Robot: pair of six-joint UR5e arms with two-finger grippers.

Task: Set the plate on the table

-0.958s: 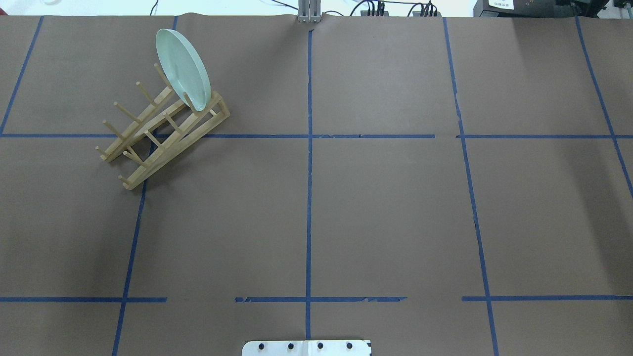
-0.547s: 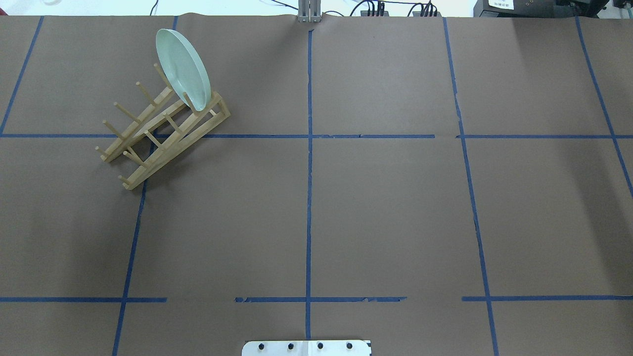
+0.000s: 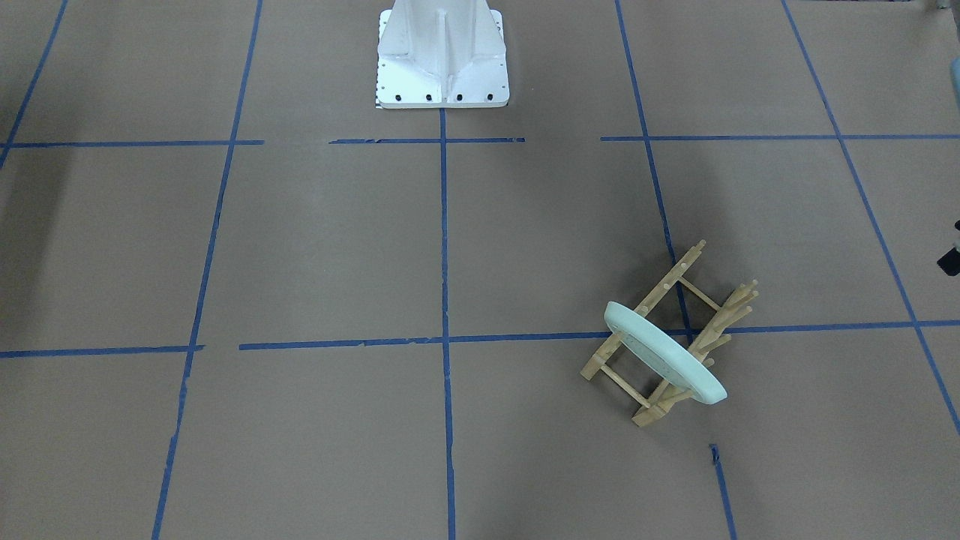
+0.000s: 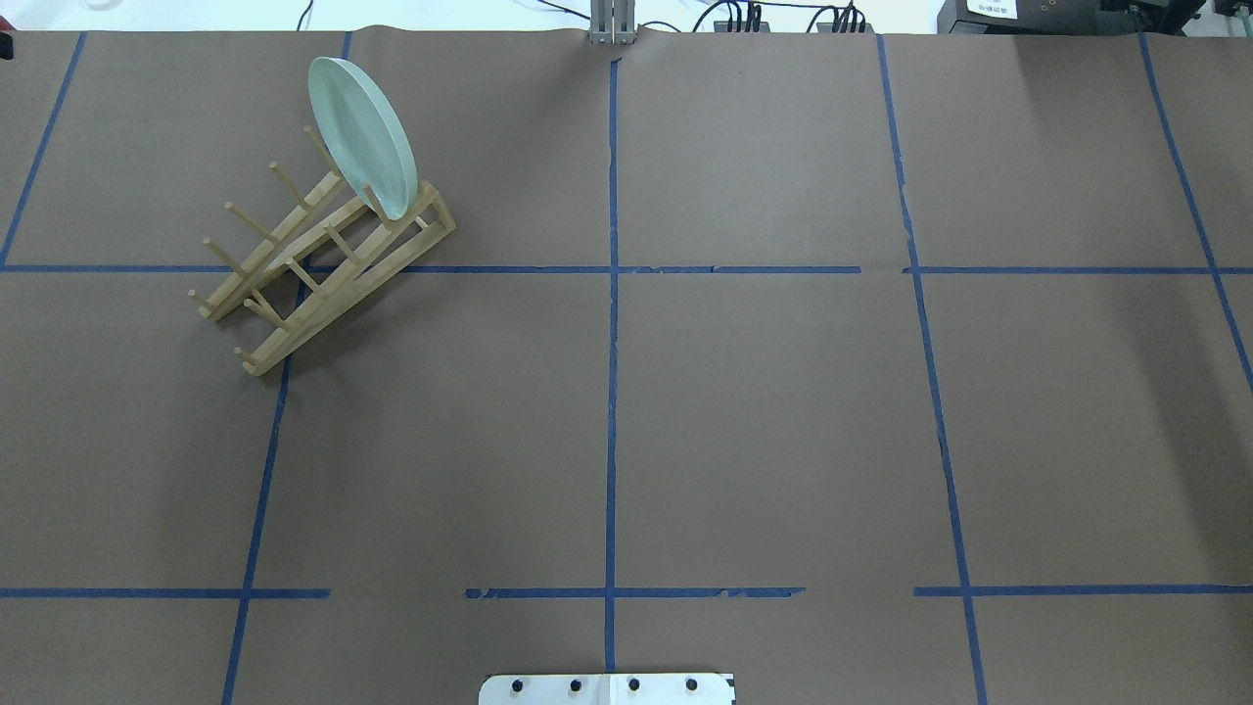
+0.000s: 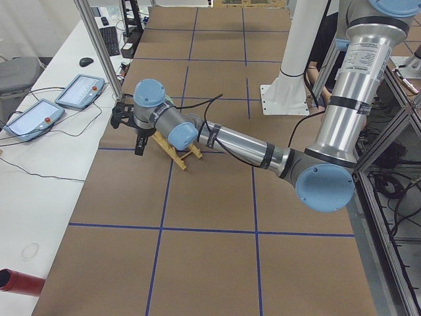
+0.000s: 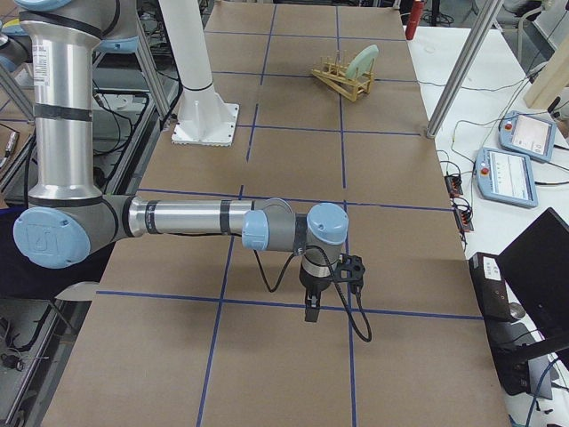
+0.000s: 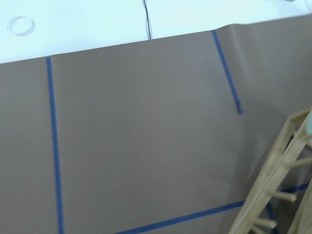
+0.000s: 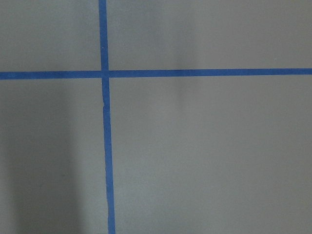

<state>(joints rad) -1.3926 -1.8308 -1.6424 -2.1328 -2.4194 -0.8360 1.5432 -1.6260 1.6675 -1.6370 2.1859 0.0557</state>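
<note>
Plate (image 4: 362,132) stands on edge in the wooden rack (image 4: 323,264), leaning in the slot at the rack's 1 o'clock end in the overhead view. Its lower rim sits down among the pegs, not on the table (image 4: 764,411). The rack runs from 7 o'clock to 1 o'clock and lies at about 10 o'clock from the table's middle, with one corner across a blue tape line (image 4: 264,441). From the front-facing camera the plate (image 3: 664,352) shows nearly edge-on, at 4 o'clock from the white robot base (image 3: 442,56) and well apart from it.

Left gripper (image 5: 137,135) hangs over the table near the rack (image 5: 181,153) in the left side view, at the rack's 10 o'clock, fingers pointing down. The wrist and forearm hide the plate in that view, so it lies somewhere behind them, close to the gripper. The left wrist camera catches the rack's rails and pegs (image 7: 282,175) at 4 o'clock of its picture. Whether these fingers are spread or pressed together cannot be told from the side.

Right gripper (image 6: 310,307) hangs above the table's other end, fingers down. The plate (image 6: 363,60) is at 12 to 1 o'clock from it in the right side view, well apart, at the far end of the table. The right wrist camera sees brown paper and a crossing of tape lines (image 8: 103,73). Whether this gripper's fingers are apart or together cannot be told either.
</note>
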